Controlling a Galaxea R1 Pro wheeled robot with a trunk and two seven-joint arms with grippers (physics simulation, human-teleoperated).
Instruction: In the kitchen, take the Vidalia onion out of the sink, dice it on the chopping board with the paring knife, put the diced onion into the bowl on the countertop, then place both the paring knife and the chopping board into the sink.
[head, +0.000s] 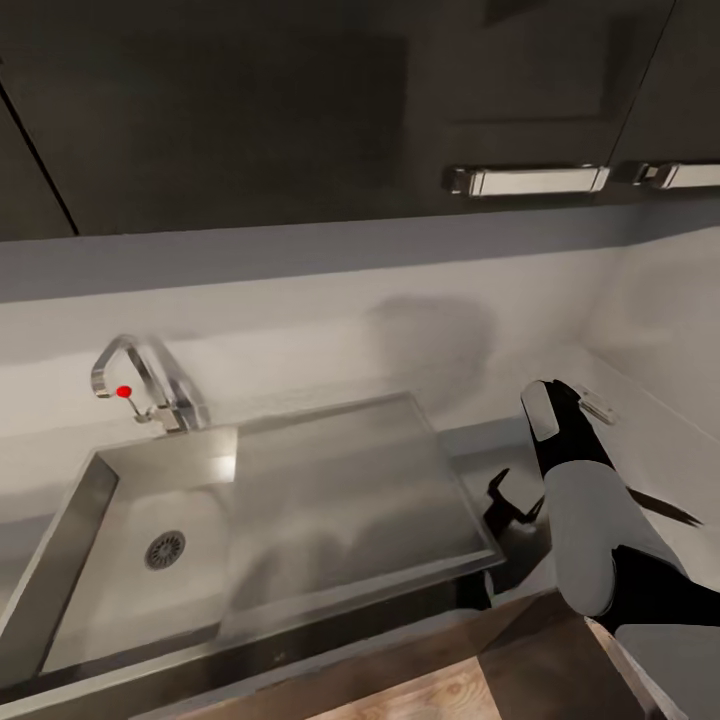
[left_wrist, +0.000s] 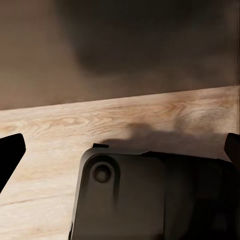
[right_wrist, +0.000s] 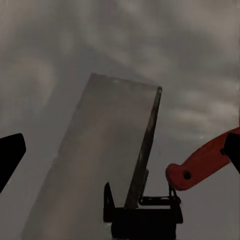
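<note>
Your sink (head: 90, 520) reads as brushed stainless steel, its flat drainboard (head: 350, 500) smooth with a dull sheen, and the tap (head: 140, 380) is glossy chrome. The surface (head: 480, 440) looks smooth, matt grey. You see pale wood grain on the floor (left_wrist: 75, 130), and the knife handle (right_wrist: 202, 162) looks like smooth red plastic.

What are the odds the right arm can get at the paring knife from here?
Probably yes: the paring knife has its red handle right beside one finger of the open right pincer, with nothing visible between them.
</note>
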